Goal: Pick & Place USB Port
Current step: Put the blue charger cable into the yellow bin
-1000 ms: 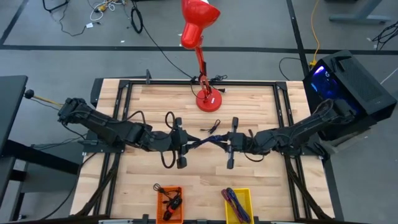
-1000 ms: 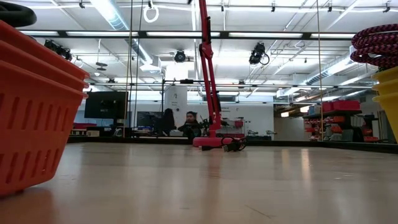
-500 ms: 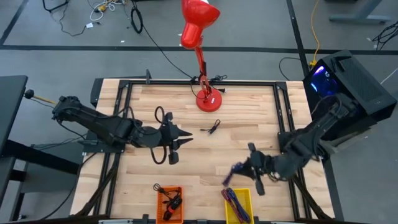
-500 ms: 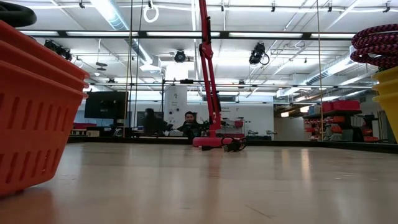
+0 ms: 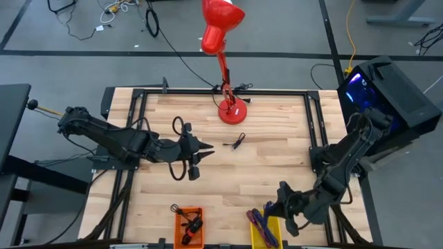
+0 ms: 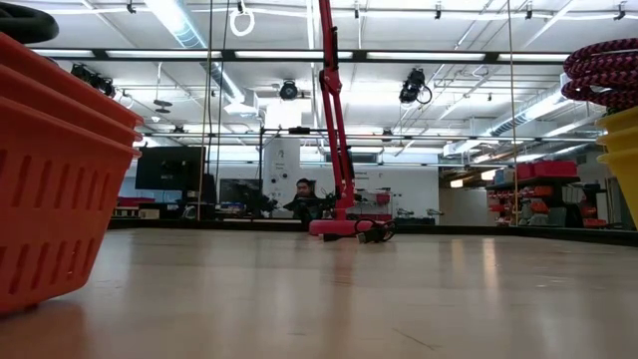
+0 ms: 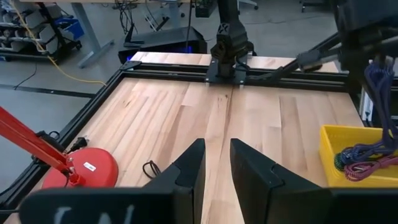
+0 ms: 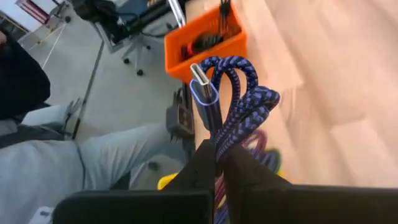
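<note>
Right fingers clamped on looped blue-purple braided USB cable above yellow plastic bin; dangling loops could snag its rim on release; left fingers slightly apart, empty.

Wooden table, light planks, dark metal frame round its edges. Red lamp: round base on the top at the middle of the far edge, neck rising from it. Small black cable lies loose just in front of the lamp base, apart from it. Orange bin at the near edge, left of centre. Yellow bin at the near edge, right of centre, well apart from the orange one.
</note>
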`<move>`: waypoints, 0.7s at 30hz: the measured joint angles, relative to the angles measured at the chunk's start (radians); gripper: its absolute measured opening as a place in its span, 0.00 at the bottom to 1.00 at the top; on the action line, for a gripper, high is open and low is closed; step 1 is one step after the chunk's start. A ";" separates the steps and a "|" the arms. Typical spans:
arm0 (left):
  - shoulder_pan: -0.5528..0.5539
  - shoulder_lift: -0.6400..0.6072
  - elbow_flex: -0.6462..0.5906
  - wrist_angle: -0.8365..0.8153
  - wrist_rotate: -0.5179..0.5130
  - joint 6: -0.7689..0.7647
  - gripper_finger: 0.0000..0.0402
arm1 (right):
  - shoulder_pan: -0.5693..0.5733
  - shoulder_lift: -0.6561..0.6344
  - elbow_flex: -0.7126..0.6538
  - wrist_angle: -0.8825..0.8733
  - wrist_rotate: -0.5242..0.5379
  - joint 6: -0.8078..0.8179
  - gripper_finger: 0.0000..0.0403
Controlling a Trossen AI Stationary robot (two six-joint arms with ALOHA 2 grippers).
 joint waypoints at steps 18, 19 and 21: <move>0.000 0.000 0.000 -0.004 0.001 0.000 0.20 | 0.074 0.111 0.000 -0.018 -0.045 0.177 0.01; 0.000 0.000 0.000 -0.005 0.001 0.000 0.20 | 0.074 0.117 0.000 -0.018 -0.044 0.177 0.01; 0.000 0.000 0.000 -0.006 0.001 -0.002 0.20 | 0.074 0.132 0.000 -0.018 -0.043 0.177 0.01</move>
